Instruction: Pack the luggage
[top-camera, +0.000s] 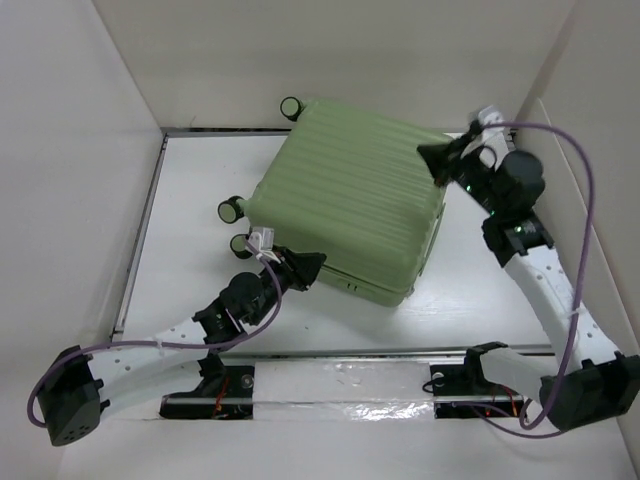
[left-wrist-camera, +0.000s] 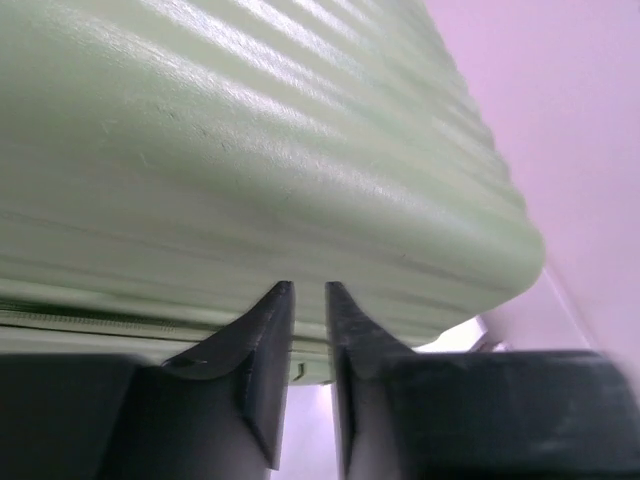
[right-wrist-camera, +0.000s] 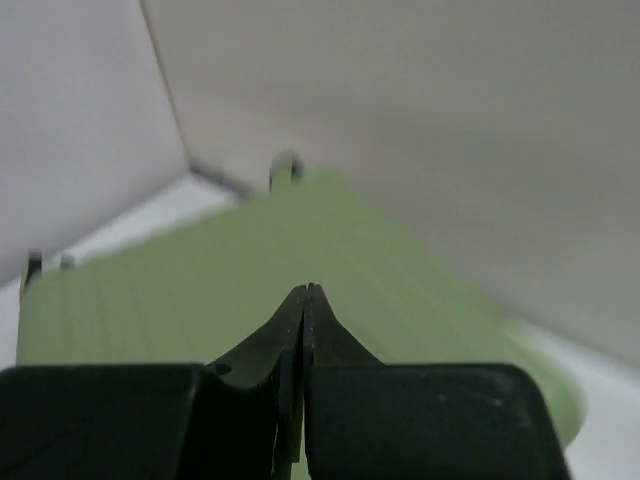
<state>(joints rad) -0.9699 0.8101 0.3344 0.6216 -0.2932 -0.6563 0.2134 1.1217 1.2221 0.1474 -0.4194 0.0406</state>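
The luggage (top-camera: 350, 205) is a pale green ribbed suitcase lying shut and flat on the white table, its black wheels (top-camera: 231, 209) pointing left. My left gripper (top-camera: 318, 262) sits at its near-left edge, by the seam. In the left wrist view the fingertips (left-wrist-camera: 308, 288) stand a narrow gap apart, against the shell (left-wrist-camera: 250, 150), with nothing between them. My right gripper (top-camera: 428, 152) is moving fast above the suitcase's far right corner. The right wrist view shows its jaws (right-wrist-camera: 305, 290) pressed together, empty, over the lid (right-wrist-camera: 200, 290).
White walls box the table in on the left, back and right. Another wheel (top-camera: 291, 107) sticks out at the back corner near the rear wall. Purple cables (top-camera: 585, 190) loop off both arms. Bare table (top-camera: 190, 200) lies left of the suitcase.
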